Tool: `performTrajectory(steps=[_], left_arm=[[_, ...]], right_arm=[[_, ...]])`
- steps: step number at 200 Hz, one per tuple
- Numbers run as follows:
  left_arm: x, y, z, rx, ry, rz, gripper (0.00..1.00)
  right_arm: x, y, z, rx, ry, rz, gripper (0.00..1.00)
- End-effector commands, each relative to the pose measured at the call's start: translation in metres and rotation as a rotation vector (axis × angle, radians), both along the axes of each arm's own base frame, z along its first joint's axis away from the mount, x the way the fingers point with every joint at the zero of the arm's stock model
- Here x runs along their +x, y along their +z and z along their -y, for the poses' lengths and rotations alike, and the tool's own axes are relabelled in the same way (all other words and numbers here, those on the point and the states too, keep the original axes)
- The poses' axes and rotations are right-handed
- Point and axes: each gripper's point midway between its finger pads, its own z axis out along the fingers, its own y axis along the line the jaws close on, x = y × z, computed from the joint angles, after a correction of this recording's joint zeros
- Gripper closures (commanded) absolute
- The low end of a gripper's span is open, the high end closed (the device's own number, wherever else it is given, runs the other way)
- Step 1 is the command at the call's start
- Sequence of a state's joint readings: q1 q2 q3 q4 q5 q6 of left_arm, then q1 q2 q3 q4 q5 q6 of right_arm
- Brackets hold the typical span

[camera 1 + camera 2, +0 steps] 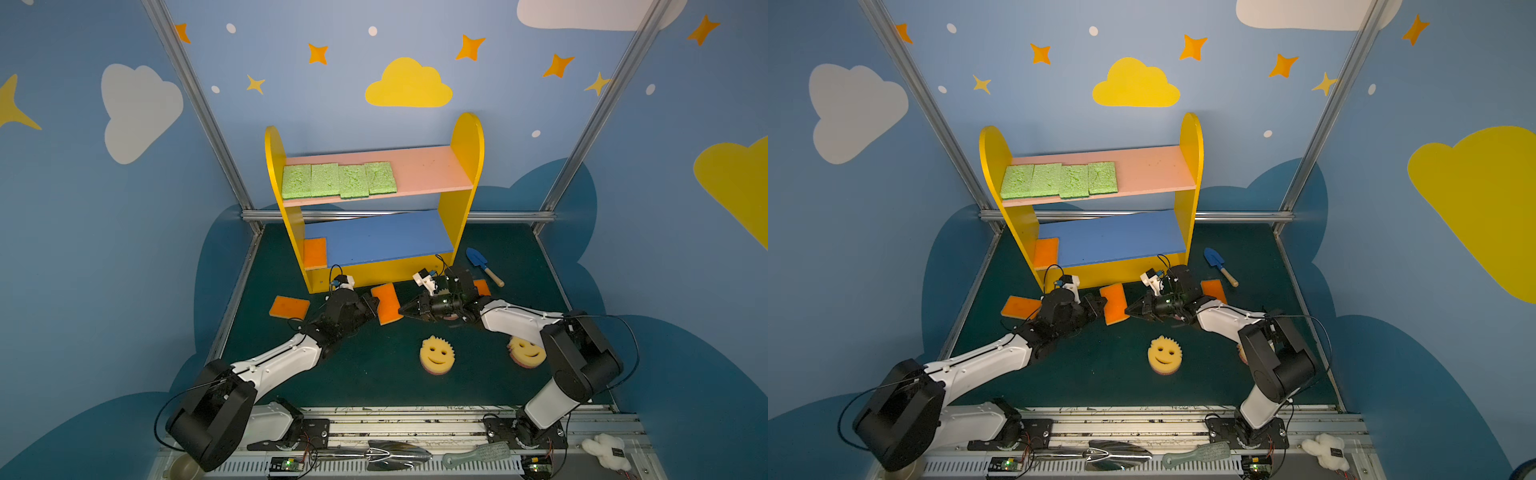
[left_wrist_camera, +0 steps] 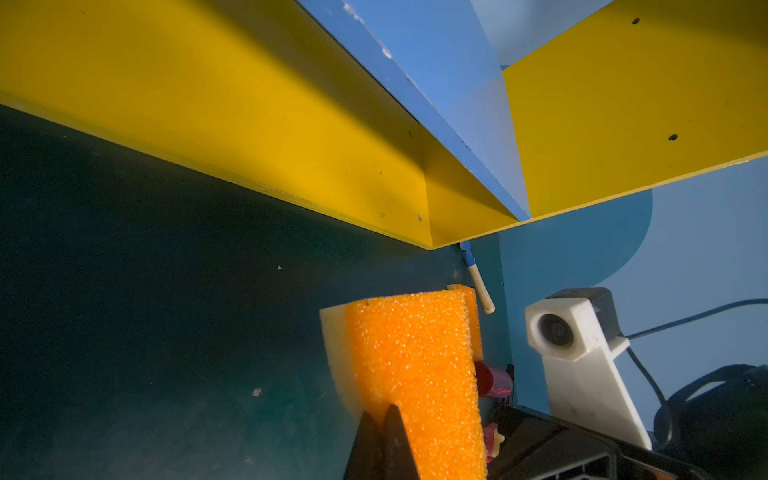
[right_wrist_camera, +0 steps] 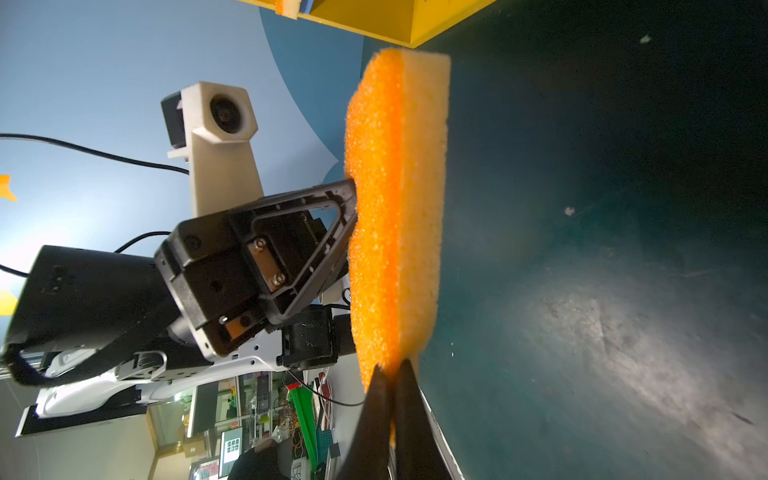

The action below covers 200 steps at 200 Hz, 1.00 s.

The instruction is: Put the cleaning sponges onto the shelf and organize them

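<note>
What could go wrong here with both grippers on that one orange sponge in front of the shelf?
1. The left gripper and right gripper both pinch the orange-topped sponge by thin edges; pulling apart might tear it or slip it free.
2. The right arm crosses over another orange sponge and a smiley sponge; swinging could sweep them away.

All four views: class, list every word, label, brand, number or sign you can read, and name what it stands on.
No text here can be read.
Black tag on the white plush: print too small to read.
Screen in the room behind, right wrist view: blurred, unreadable.
Smiley sponge: a face only, no words.
Shelf: no lettering.
</note>
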State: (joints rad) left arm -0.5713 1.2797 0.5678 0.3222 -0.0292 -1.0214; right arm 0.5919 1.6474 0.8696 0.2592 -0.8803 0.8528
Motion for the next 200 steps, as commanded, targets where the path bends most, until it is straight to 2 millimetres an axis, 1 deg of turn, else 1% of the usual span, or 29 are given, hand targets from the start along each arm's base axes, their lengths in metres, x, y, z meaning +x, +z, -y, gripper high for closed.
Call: performTrajectory(steps=[1,6,10,13,18,24,37,61,89,127,154,164,200], left_arm=[[-0.005,0.001,-0.003,0.0,-0.006,0.003,0.62],[-0.006,0.002,-0.004,0.006,-0.006,0.008,0.46],[-0.007,0.002,-0.005,0.012,-0.005,0.01,0.38],[-0.007,0.002,-0.007,0.017,-0.003,0.009,0.28],[-0.009,0.003,-0.009,0.026,0.001,0.013,0.17],[-0.01,0.003,-0.012,0.037,0.008,0.015,0.09],[-0.015,0.005,-0.021,0.053,0.027,0.028,0.01],[-0.025,0.008,-0.037,0.096,0.06,0.047,0.01],[-0.038,-0.006,-0.062,0.15,0.121,0.034,0.01],[-0.055,-0.024,-0.086,0.164,0.167,0.03,0.01],[-0.064,-0.035,-0.099,0.173,0.186,0.013,0.01],[-0.067,-0.036,-0.103,0.171,0.19,0.016,0.01],[-0.076,-0.046,-0.116,0.198,0.203,0.002,0.01]], right_arm=[[0.001,0.011,-0.006,0.026,0.02,0.029,1.0],[0.001,0.012,-0.006,0.026,0.02,0.034,1.0],[0.001,0.013,-0.006,0.024,0.02,0.034,1.0],[0.001,0.013,-0.006,0.022,0.021,0.034,1.0],[0.001,0.015,-0.006,0.021,0.019,0.04,1.0],[0.002,0.017,-0.005,0.018,0.019,0.044,1.0],[0.004,0.022,-0.004,0.015,0.013,0.058,1.0],[0.011,0.034,-0.004,0.018,0.005,0.079,1.0],[0.019,0.048,-0.009,0.025,0.007,0.104,1.0],[0.038,0.067,-0.02,0.033,0.007,0.134,1.0],[0.06,0.08,-0.035,0.043,0.0,0.146,1.0],[0.069,0.085,-0.042,0.053,-0.003,0.146,1.0],[0.1,0.088,-0.071,0.078,-0.008,0.118,1.0]])
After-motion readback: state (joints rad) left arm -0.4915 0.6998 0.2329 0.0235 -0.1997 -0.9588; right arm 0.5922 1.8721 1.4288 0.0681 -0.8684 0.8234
